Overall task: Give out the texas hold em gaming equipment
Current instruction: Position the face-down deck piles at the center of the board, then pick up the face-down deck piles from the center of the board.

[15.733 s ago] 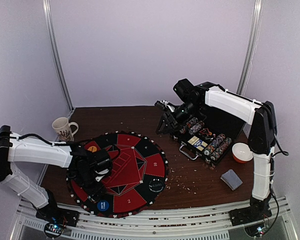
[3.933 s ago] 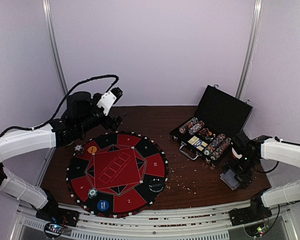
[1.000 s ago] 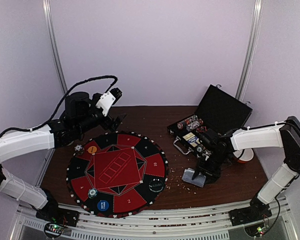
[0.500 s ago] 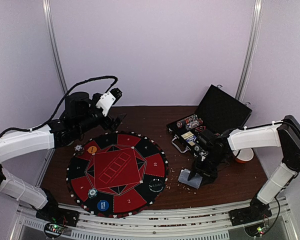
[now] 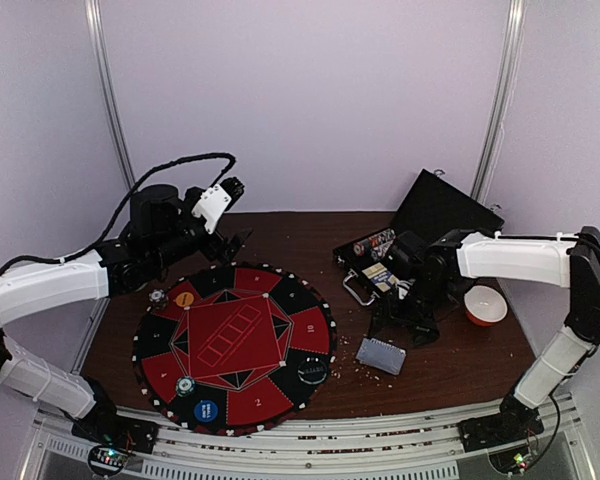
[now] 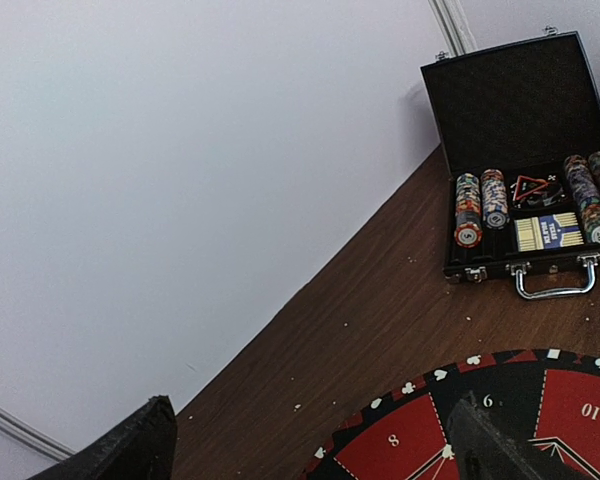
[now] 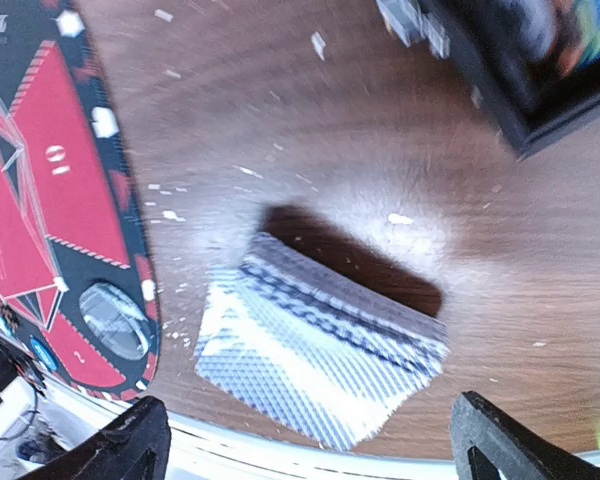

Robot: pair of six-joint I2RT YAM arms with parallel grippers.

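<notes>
On the right half of the brown table (image 5: 280, 235), a skewed stack of grey-blue-backed playing cards (image 5: 380, 355) lies flat on the wood, just beside the right rim of the round red-and-black mat (image 5: 235, 345) and in front of the open black case (image 5: 442, 215). Right gripper (image 5: 402, 328) hangs above the stack's far edge, jaws spread wide and holding nothing; the right wrist view shows the cards free between its two fingers (image 7: 130, 450). Left gripper (image 5: 238, 240) is raised above the mat's far left edge, jaws likewise wide and empty. Rows of striped poker chips (image 6: 467, 210) sit in the case. Yellow (image 5: 184, 298), blue (image 5: 206, 410) and black (image 5: 312, 371) button discs rest on the mat. A red-and-white bowl (image 5: 483, 305) stands right of the case.
</notes>
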